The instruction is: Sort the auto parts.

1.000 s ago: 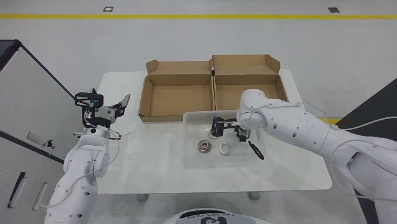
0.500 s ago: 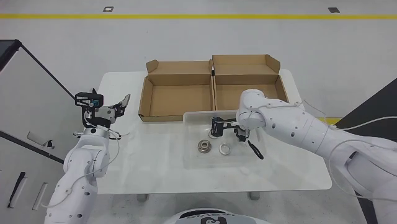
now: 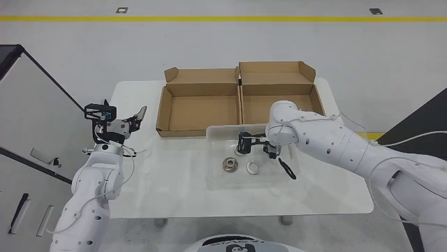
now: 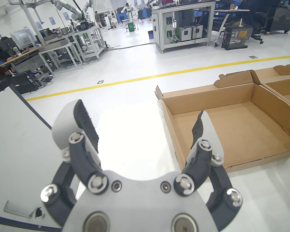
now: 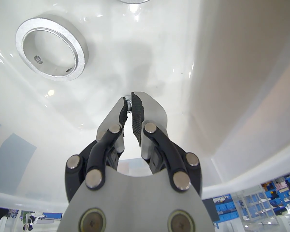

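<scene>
White table [image 3: 174,189] with a left cardboard box [image 3: 198,112] and a right cardboard box [image 3: 279,100], both open, and a clear tray [image 3: 215,182] of metal parts in front of them.
Top view: the right gripper [image 3: 246,144] is down inside the tray, near a flanged hub [image 3: 228,163] and a collar ring [image 3: 252,167]; the left gripper [image 3: 133,119] hangs over the table's left edge. Left wrist view: its jaws stand wide apart, empty, pointing past the left cardboard box. Right wrist view: the jaws are clamped on a small screw [image 5: 128,103], close to the tray floor. The screw is likely light, stiff and slick. Pinched only at the pad tips, it could pivot or slip, so a deeper bite across the threads looks safer.
</scene>
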`<state>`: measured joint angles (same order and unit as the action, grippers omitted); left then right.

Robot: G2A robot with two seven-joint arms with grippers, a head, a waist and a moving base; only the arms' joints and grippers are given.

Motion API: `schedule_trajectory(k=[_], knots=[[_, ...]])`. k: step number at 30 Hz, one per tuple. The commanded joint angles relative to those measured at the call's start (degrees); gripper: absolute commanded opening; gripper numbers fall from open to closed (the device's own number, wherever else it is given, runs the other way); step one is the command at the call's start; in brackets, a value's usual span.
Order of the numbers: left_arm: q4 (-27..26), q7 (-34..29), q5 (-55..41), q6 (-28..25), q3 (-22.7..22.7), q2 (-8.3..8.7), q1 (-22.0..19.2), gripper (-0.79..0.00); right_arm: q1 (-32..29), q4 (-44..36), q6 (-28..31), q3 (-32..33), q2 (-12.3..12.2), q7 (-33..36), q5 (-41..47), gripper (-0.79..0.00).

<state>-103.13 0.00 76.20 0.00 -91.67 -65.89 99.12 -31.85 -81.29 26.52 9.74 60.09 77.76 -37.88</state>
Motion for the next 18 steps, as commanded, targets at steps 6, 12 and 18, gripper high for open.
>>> schedule_trajectory(k=[6, 12, 18], knots=[[0.0, 0.0, 0.0, 0.0, 0.0, 0.00, 0.0, 0.000, 2.4, -1.9, -0.8, 0.2, -0.7, 0.8, 2.3, -0.785], [0.0, 0.0, 0.0, 0.0, 0.0, 0.00, 0.0, 0.000, 5.1, -5.3, -1.6, 0.8, -2.2, 1.6, 6.1, -0.785], [0.0, 0.0, 0.0, 0.0, 0.0, 0.00, 0.0, 0.000, 7.4, -9.4, -1.1, 2.2, -4.3, 1.1, 11.3, -0.785]])
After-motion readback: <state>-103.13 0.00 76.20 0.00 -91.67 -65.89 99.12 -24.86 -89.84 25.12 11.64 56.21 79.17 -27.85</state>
